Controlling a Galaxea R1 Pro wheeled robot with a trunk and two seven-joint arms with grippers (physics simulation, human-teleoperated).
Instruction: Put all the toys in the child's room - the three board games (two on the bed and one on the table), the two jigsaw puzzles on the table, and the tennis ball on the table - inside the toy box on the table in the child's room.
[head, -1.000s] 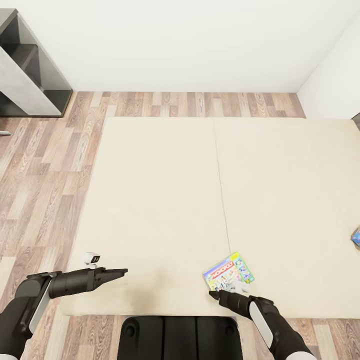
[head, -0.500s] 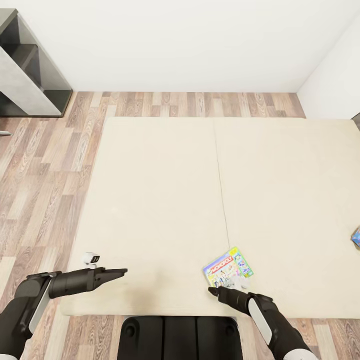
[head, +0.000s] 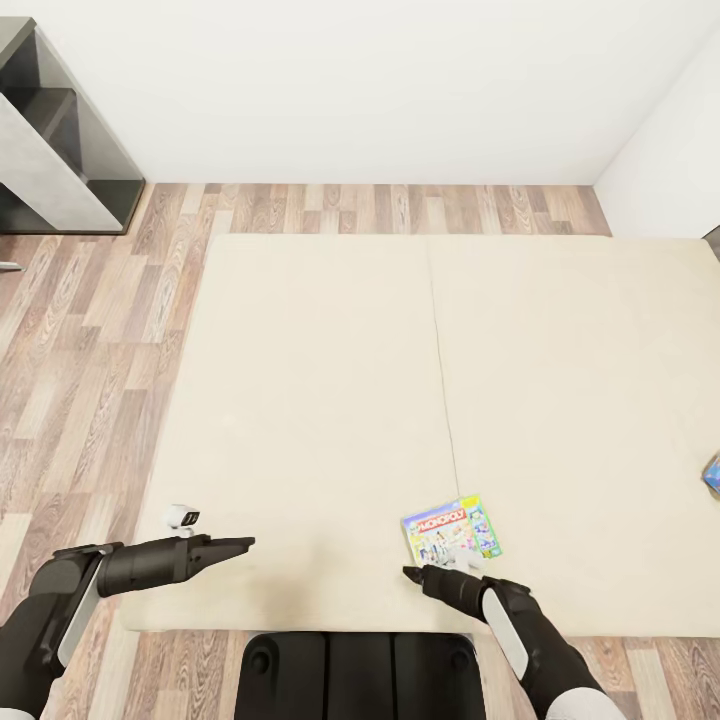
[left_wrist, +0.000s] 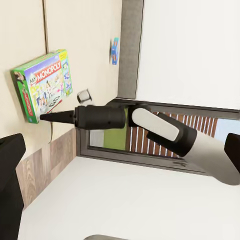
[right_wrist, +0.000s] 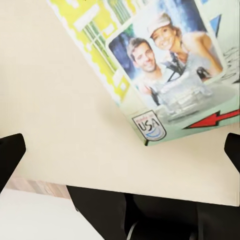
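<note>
the monopoly box (head: 451, 529) lies flat on the bed (head: 330, 400), its green-edged lid bright. the right gripper (head: 412, 575) hovers beside it with jaws spread. left gripper (head: 245, 543): empty.

I can read "MONOPOLY" in white capitals on a red banner across the lid of the Monopoly box (head: 452, 529) lying on the bed (head: 320, 400). In my left wrist view the same box (left_wrist: 44, 82) shows it more fully: a small "MY" stands just ahead of "MONOPOLY". In my right wrist view, the near corner of the lid (right_wrist: 165, 65) carries a small shield-shaped badge reading "USA", with a line of tiny print above it too small for me to make out. The small blue box (head: 712, 472) at the bed's far right edge shows no print I can read.
</note>
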